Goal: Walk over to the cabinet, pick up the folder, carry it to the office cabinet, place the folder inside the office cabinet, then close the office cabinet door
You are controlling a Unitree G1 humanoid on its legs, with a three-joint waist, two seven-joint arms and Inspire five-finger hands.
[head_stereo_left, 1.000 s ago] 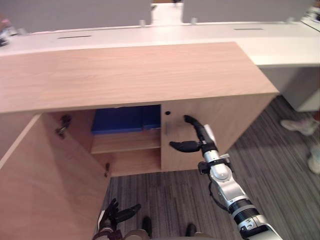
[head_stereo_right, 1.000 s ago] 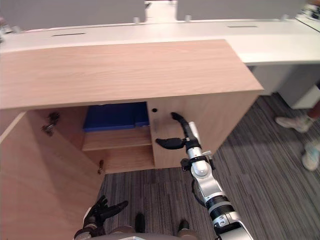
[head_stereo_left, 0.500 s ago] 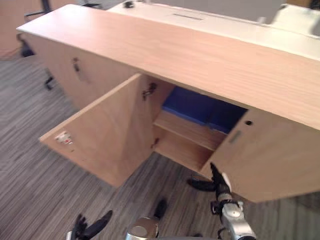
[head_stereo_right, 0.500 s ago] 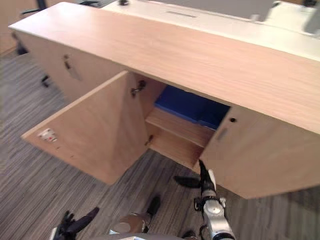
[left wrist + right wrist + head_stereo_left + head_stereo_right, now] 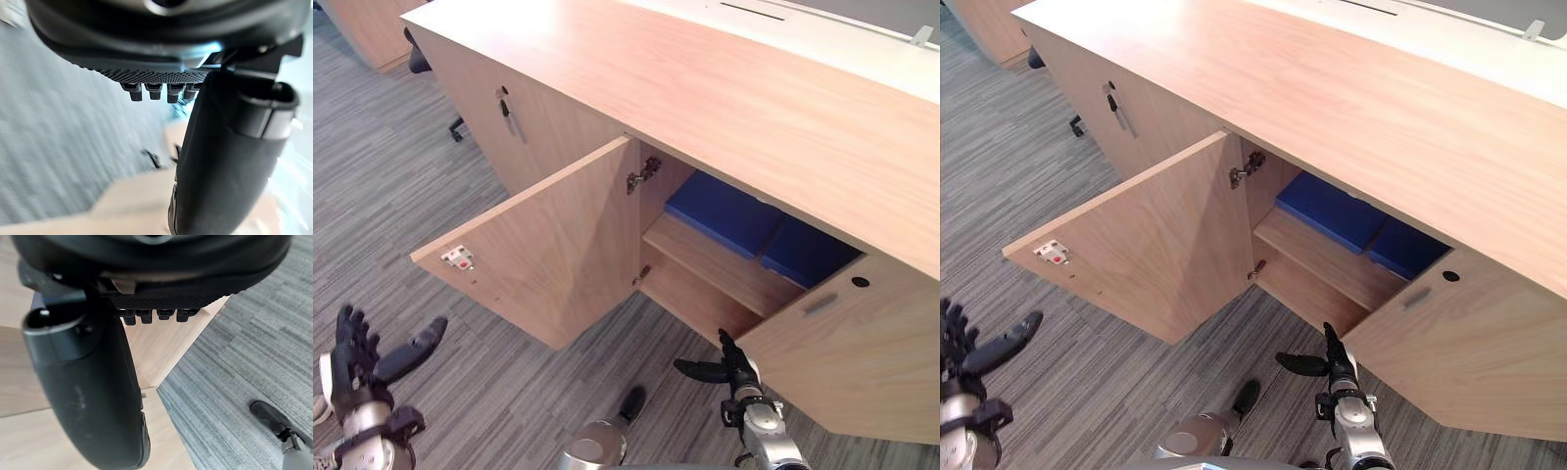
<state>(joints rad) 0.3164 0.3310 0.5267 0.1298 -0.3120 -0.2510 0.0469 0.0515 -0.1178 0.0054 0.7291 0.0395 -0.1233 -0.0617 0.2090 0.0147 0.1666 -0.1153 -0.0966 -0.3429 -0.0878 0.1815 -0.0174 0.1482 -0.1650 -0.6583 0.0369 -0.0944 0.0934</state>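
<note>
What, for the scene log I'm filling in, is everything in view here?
office cabinet: one, light wood, runs across the view
open door: one, light wood, swung out left of the open compartment
folder: blue, on the shelf inside; one or two, cannot tell
shelf: one, light wood, inside the compartment
right door: one, light wood, closed, right of the opening
far door: one, light wood, closed, dark handle, left of the opening
desk: one, white, behind the cabinet
carpet: grey, striped, floor
left hand: dark, open, low left over carpet
right hand: dark, open, low before the right door
</note>
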